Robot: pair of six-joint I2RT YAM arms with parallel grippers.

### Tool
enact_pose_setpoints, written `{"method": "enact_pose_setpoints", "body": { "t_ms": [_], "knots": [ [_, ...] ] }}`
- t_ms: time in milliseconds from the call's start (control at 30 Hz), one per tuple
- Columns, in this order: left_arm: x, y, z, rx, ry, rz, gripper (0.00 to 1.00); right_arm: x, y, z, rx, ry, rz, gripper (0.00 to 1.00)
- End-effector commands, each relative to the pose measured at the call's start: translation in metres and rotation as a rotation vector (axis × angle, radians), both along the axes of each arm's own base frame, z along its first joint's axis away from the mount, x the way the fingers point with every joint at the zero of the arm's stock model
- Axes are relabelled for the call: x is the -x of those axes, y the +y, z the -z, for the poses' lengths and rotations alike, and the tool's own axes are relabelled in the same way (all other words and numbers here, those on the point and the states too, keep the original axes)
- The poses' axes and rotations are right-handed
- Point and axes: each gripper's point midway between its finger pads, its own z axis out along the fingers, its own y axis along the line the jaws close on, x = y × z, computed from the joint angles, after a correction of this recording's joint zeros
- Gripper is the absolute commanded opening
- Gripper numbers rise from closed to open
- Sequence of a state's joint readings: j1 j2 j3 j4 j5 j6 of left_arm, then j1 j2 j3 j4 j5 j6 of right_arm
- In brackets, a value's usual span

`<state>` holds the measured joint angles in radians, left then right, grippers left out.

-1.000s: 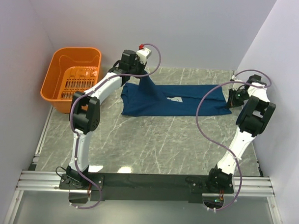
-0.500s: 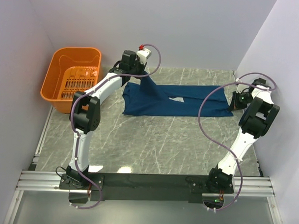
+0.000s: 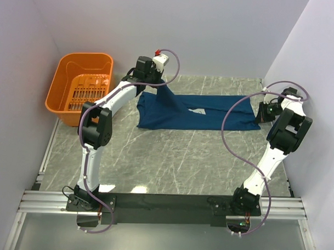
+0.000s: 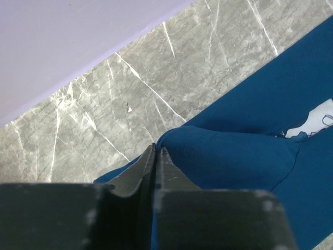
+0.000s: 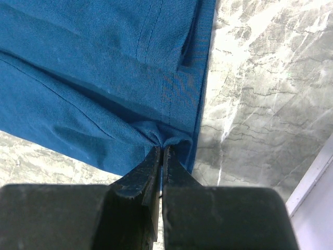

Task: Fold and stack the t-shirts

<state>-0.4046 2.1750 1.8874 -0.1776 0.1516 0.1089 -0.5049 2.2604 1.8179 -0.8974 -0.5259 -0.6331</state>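
A dark blue t-shirt (image 3: 197,111) lies stretched across the far part of the marble table, with a small white print (image 3: 197,110) near its middle. My left gripper (image 3: 159,86) is shut on the shirt's far left end and holds a fold of cloth (image 4: 229,156) raised off the table. My right gripper (image 3: 262,113) is shut on the shirt's right edge, where the cloth bunches at the fingertips (image 5: 162,149). In the left wrist view the white print (image 4: 317,120) shows at the right edge.
An orange plastic basket (image 3: 80,88) stands at the far left of the table. Lilac walls close in the table at the back and on both sides; the right wall (image 5: 317,192) runs close to my right gripper.
My right gripper has drawn the shirt's right end a little further right and to the front. The left arm has hardly moved.
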Motion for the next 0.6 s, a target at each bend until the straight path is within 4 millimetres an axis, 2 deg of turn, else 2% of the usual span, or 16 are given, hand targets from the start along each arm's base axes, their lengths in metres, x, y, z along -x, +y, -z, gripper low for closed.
{"method": "enact_pose_setpoints", "body": {
  "t_ms": [0, 33, 100, 133, 167, 200, 233, 267, 300, 333, 367, 400, 433, 467, 500, 567],
  "knots": [
    [-0.011, -0.003, -0.023, 0.042, -0.058, -0.029, 0.09, -0.006, -0.003, -0.030, 0.015, -0.068, 0.010, 0.00],
    [-0.012, -0.002, -0.027, 0.053, -0.058, -0.045, 0.30, -0.006, -0.004, -0.030, 0.014, -0.066, 0.013, 0.01],
    [-0.010, 0.002, -0.044, 0.065, -0.077, -0.074, 0.47, -0.008, -0.003, -0.030, 0.012, -0.068, 0.016, 0.03],
    [-0.007, 0.004, -0.050, 0.067, -0.078, -0.082, 0.60, -0.008, -0.002, -0.029, 0.013, -0.064, 0.017, 0.04],
    [-0.002, 0.007, -0.070, 0.085, -0.101, -0.087, 0.65, -0.008, -0.002, -0.030, 0.016, -0.064, 0.017, 0.04],
    [0.005, 0.012, -0.068, 0.078, -0.088, -0.100, 0.67, -0.009, -0.002, -0.030, 0.017, -0.064, 0.018, 0.07],
    [0.011, 0.016, -0.072, 0.085, -0.082, -0.114, 0.74, -0.009, -0.002, -0.030, 0.021, -0.066, 0.022, 0.08],
    [0.022, 0.021, -0.093, 0.097, -0.103, -0.118, 0.75, -0.009, -0.002, -0.029, 0.021, -0.065, 0.024, 0.09],
    [0.028, 0.027, -0.095, 0.096, -0.097, -0.136, 0.76, -0.010, -0.004, -0.031, 0.028, -0.071, 0.025, 0.09],
    [0.038, 0.031, -0.083, 0.080, -0.061, -0.139, 0.76, -0.010, -0.004, -0.031, 0.028, -0.073, 0.026, 0.09],
    [0.054, 0.036, -0.091, 0.102, -0.032, -0.152, 0.76, -0.010, -0.005, -0.031, 0.036, -0.072, 0.029, 0.10],
    [0.063, 0.040, -0.087, 0.104, -0.006, -0.157, 0.76, -0.010, -0.005, -0.032, 0.038, -0.073, 0.031, 0.11],
    [0.079, 0.042, -0.065, 0.094, 0.059, -0.147, 0.76, -0.011, -0.006, -0.032, 0.043, -0.080, 0.030, 0.11],
    [0.093, 0.044, -0.070, 0.124, 0.079, -0.151, 0.76, -0.010, -0.007, -0.033, 0.051, -0.081, 0.037, 0.13],
    [0.112, 0.049, -0.040, 0.103, 0.167, -0.152, 0.76, -0.011, -0.007, -0.033, 0.053, -0.083, 0.035, 0.15],
    [0.138, 0.047, -0.029, 0.145, 0.234, -0.130, 0.75, -0.009, -0.007, -0.034, 0.054, -0.083, 0.029, 0.16]
  ]
}}
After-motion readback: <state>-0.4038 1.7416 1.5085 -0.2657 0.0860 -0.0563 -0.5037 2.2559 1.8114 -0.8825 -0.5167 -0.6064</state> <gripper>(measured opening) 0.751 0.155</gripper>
